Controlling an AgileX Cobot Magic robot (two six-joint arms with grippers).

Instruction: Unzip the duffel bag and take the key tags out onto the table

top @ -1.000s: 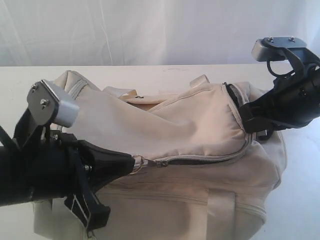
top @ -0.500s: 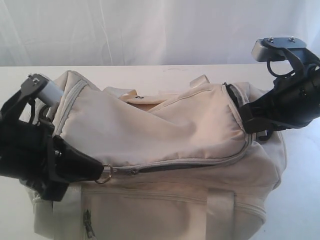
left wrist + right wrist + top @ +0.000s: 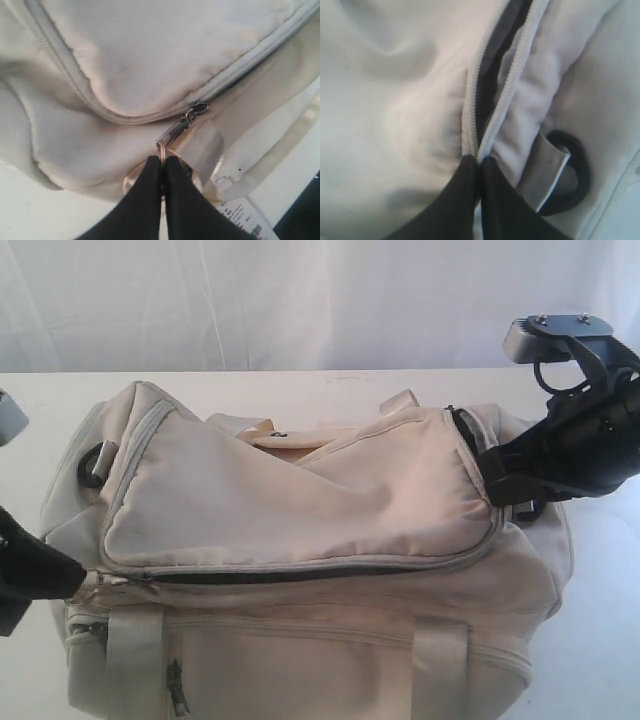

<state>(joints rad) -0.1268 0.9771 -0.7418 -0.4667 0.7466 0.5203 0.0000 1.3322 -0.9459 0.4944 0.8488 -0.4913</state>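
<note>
On the table [image 3: 300, 388], found the duffel bag [image 3: 300, 500] lying lengthwise left to right, zip [image 3: 300, 573] gaping along its front, key tags unseen. Noted left gripper [image 3: 162, 162] pinched on the zip pull [image 3: 175, 132] at its left end, right gripper [image 3: 479, 162] clamped on its right end, opening between.

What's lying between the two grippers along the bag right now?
The duffel bag's unzipped seam, a dark slit, runs from the left gripper to the right gripper; the exterior view shows it.

Lab-like test setup: white table [image 3: 300, 388] backed by white curtain [image 3: 300, 300]
</note>
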